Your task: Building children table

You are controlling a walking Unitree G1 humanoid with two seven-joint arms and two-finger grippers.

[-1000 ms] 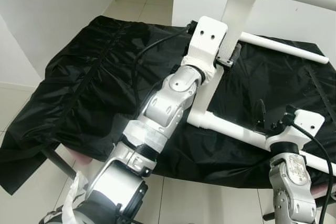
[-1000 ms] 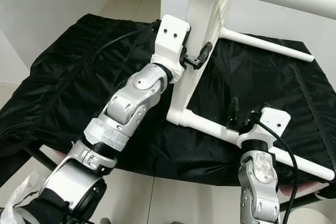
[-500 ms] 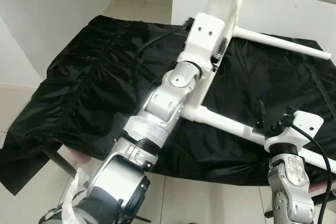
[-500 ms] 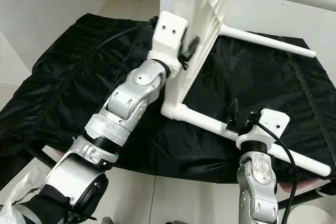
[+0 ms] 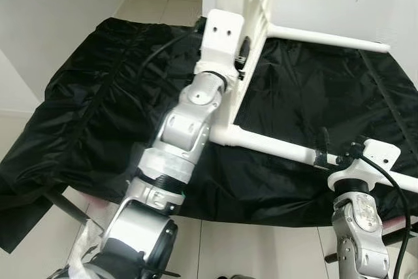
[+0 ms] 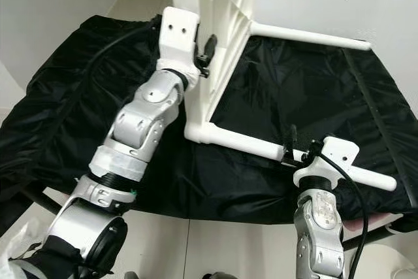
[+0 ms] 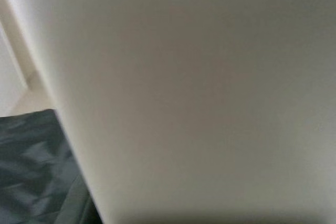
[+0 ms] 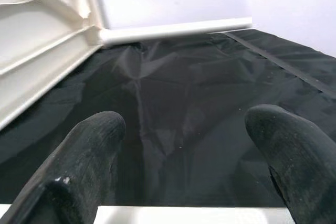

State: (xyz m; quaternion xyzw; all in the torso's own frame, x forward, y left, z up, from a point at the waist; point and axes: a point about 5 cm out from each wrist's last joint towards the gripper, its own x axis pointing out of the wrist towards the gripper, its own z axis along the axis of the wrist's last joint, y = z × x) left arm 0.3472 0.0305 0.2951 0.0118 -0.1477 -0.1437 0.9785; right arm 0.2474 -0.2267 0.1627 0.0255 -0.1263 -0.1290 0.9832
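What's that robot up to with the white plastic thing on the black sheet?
It is putting together a small white table, which stands tipped on its side on a surface draped in a black sheet. The left gripper is up against the tabletop's edge. The right gripper sits with open fingers over the near leg, which lies along the sheet. A second leg sticks out farther back.

The 2 blunt black fingers (image 8: 84,166) of the right gripper (image 8: 184,161) stand wide apart above a white plastic tube (image 8: 178,215), with wrinkled black fabric sheeting (image 8: 178,108) beyond, a second white round leg (image 8: 173,29) lying across it, and a ribbed white tabletop underside (image 8: 42,40) alongside.
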